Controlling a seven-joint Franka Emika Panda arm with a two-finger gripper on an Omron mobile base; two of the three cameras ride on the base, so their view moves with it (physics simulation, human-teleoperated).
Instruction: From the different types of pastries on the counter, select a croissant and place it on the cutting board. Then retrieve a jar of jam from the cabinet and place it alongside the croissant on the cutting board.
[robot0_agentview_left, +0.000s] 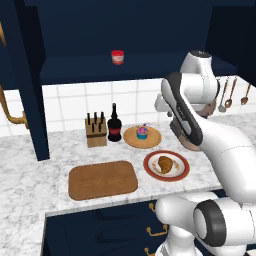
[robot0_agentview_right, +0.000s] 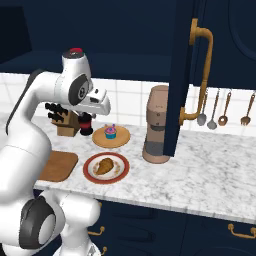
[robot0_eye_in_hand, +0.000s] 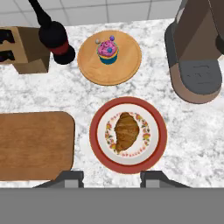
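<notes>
From the left base view, the croissant sits on a red-rimmed plate on the counter, at about 3 o'clock from the cutting board, the two just beside each other with a strip of marble between; the arm's upper links arch over the plate, so I cannot pick out the fingertips from here, and the jam jar waits up on the cabinet shelf, well apart at 12 o'clock. From the right base view, the hand hangs above the counter, with the croissant below it toward 6 o'clock and the board off at 9 o'clock from the plate, half hidden by the arm. The hand view settles the matter: the croissant lies almost dead ahead of the gripper, at 12 o'clock and a touch to 1 from the midpoint of the tips, its long axis running roughly 12 to 6 with a slight lean toward 7 (so nearly in line with the way the camera looks). The tips carry nothing, and by my reckoning the gap is as wide as it goes here. The cupcake is farther out at 12 on its wooden plate. I judge the coming move is a descent onto the croissant, jaws straddling its short width, then a carry toward 9 o'clock to the board.
</notes>
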